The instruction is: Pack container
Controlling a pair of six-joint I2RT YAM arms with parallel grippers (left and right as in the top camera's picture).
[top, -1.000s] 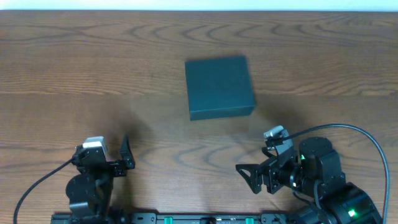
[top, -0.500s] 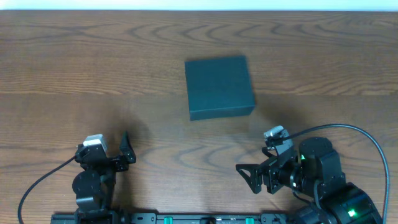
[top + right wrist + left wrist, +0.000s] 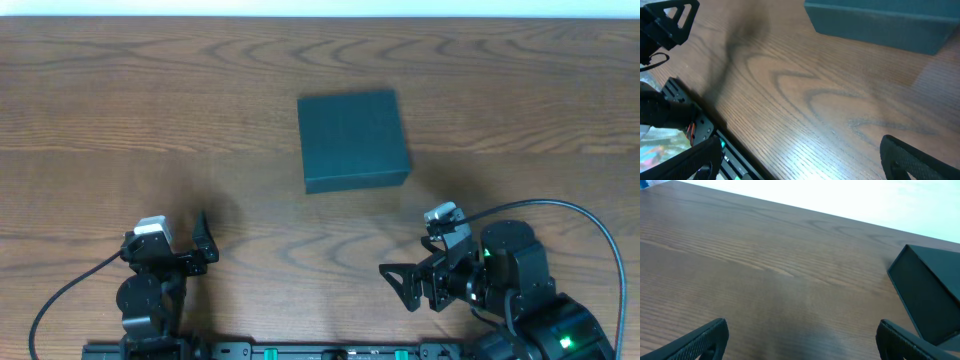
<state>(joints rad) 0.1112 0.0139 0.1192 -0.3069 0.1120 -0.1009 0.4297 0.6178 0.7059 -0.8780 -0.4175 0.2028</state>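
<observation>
The dark green container [image 3: 353,140] lies with its lid shut on the wooden table, a little right of centre. It also shows at the right edge of the left wrist view [image 3: 935,292] and at the top of the right wrist view [image 3: 880,20]. My left gripper [image 3: 204,243] is open and empty near the front left, well short of the container; both its fingers frame bare wood [image 3: 802,347]. My right gripper [image 3: 397,284] is open and empty at the front right, pointing left, its jaws wide apart over bare table [image 3: 800,167]. No packets are in view.
The black mounting rail [image 3: 320,350] with green clips runs along the table's front edge and shows in the right wrist view [image 3: 690,117]. The left arm's body [image 3: 667,20] is at that view's top left. A white strip [image 3: 320,8] borders the far edge.
My left gripper has shifted slightly and then settled. The right arm and the container have not moved.
</observation>
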